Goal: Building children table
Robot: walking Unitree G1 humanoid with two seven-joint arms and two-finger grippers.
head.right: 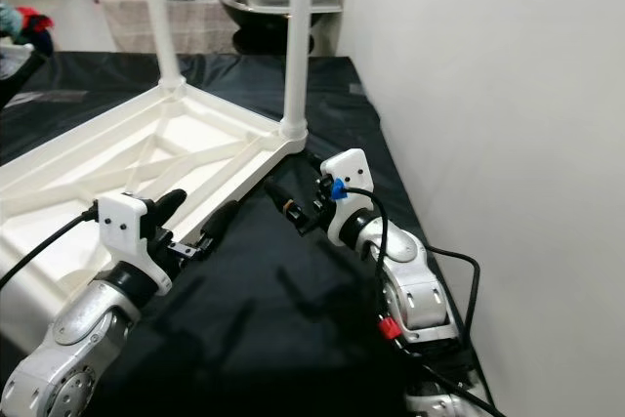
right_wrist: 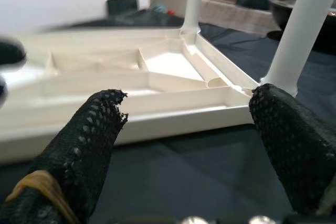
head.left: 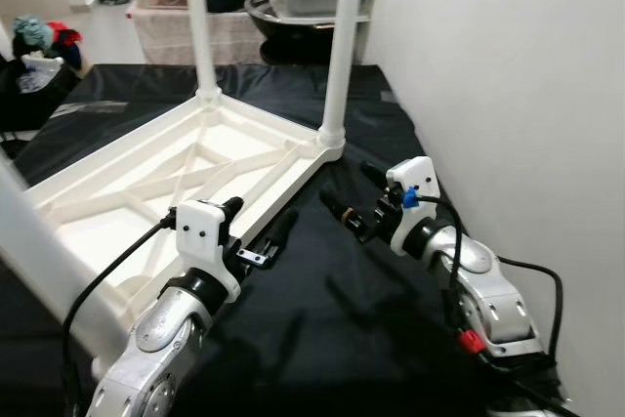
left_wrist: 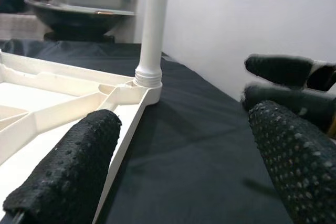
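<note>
White plastic table point(head.left: 176, 178) upside down, legs up

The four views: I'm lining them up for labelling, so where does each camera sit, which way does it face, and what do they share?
Left eye view: on the head, looking forward and down at the upturned white table on black cloth; both silver arms show, left end effector, right end effector.
Right eye view: same head, same scene.
Left wrist view: looks along its open fingers at the corner leg.
Right wrist view: looks along its open fingers across the table's ribbed underside.
Shared: the corner leg.
</note>
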